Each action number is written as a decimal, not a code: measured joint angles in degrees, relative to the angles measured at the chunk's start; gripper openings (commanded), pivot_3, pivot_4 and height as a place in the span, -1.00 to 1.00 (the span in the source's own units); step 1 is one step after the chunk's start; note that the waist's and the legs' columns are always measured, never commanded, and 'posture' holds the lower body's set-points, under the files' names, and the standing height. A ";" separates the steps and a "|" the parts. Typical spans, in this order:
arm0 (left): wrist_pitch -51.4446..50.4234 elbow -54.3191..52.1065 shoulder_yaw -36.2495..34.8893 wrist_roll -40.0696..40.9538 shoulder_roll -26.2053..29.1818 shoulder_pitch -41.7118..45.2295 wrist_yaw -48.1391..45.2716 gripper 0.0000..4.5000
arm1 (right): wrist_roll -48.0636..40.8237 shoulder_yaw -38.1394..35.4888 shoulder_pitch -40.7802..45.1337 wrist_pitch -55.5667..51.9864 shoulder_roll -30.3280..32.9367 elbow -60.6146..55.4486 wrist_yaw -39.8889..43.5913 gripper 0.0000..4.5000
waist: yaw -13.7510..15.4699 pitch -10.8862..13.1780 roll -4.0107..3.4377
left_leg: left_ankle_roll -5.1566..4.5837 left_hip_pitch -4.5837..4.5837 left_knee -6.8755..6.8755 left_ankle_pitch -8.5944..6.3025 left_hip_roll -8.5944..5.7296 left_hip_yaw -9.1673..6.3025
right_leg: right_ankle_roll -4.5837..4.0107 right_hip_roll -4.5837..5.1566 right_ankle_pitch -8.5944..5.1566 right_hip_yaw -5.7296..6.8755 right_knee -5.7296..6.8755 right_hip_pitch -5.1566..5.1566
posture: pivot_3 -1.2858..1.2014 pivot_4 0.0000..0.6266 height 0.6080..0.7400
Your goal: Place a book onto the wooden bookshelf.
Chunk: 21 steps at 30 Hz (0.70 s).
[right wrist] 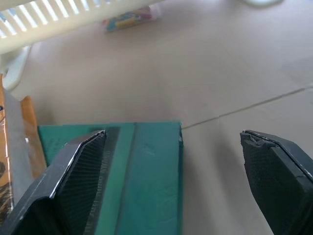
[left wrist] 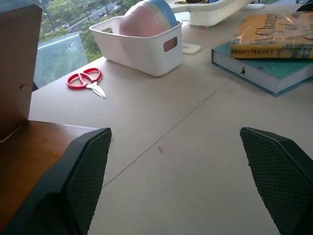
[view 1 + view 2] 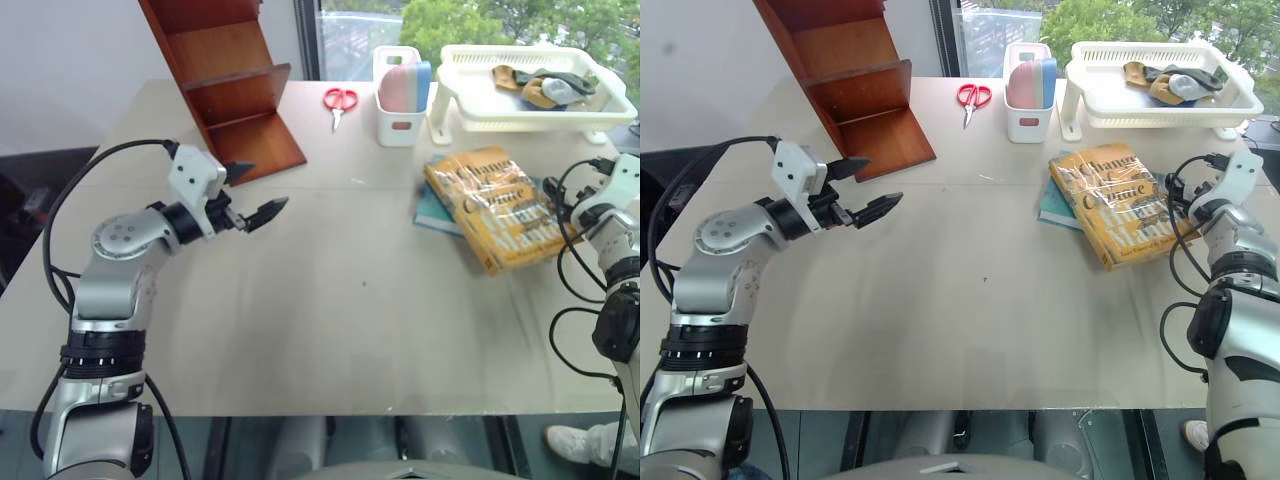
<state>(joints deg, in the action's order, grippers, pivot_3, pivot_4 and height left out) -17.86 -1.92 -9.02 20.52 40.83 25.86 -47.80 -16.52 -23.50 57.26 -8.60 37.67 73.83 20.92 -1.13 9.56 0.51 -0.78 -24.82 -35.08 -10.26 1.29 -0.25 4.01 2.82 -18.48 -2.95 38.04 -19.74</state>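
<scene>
The left gripper (image 3: 248, 193) is wide open and holds nothing, just in front of the wooden bookshelf (image 3: 232, 90). The right gripper (image 1: 178, 181) is open too. The book (image 3: 505, 206) lies on the table (image 3: 330, 300) right beside it, on a teal book (image 1: 142, 176).

1. The left arm (image 3: 110, 290) has silver-grey metal housings joined by black ribbed rings, with a round shoulder-like joint cap showing small screw holes.
2. A black cable (image 3: 70, 195) loops from that arm up to a white boxy wrist block (image 3: 195, 175).
3. The left gripper (image 3: 250, 195) has two black, tapered, pointed fingers (image 2: 83, 181) with a fine cross-hatched pad texture.
4. The right arm (image 3: 1240, 300) is likewise silver-grey with black joints, draped in several thin black cables.
5. The right gripper (image 1: 176, 181) has matching black textured fingers (image 1: 78, 176).
</scene>
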 measured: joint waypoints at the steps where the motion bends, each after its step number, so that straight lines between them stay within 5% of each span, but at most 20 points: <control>1: -0.09 -0.04 -0.07 0.01 0.11 0.02 0.00 0.98 | -0.01 -0.01 0.04 -0.04 -0.03 0.03 0.02 0.99 | -0.02 0.00 0.00 | 0.00 0.01 0.00 0.00 0.00 0.00 | 0.00 0.00 0.00 0.00 0.00 0.00 | 0.03 -0.52 1.00; 13: -15.15 -7.12 -8.77 13.93 18.16 -6.16 -16.45 0.98 | 2.54 2.60 1.10 -2.60 -1.91 0.27 11.53 0.99 | -1.58 0.11 0.06 | -0.01 0.09 0.02 -0.01 0.05 0.00 | -0.01 -0.05 -0.01 -0.02 0.06 -0.01 | 0.03 -0.52 1.00; 21: -18.94 -7.63 -12.44 18.77 23.74 -8.74 -25.34 0.98 | 3.09 3.09 1.41 -3.58 -2.79 0.26 15.48 0.99 | -1.88 0.22 0.14 | 0.00 0.10 0.04 -0.02 0.09 0.01 | -0.02 -0.07 -0.01 -0.03 0.07 -0.02 | 0.03 -0.52 1.00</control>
<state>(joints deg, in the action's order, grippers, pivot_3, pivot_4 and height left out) -36.80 -9.54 -21.45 39.28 64.57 17.12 -73.13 -13.43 -20.41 58.68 -12.19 34.88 74.08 36.40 -3.02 9.78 0.64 -0.78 -24.72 -35.04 -10.28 1.38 -0.23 3.99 2.75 -18.49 -2.98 38.11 -19.77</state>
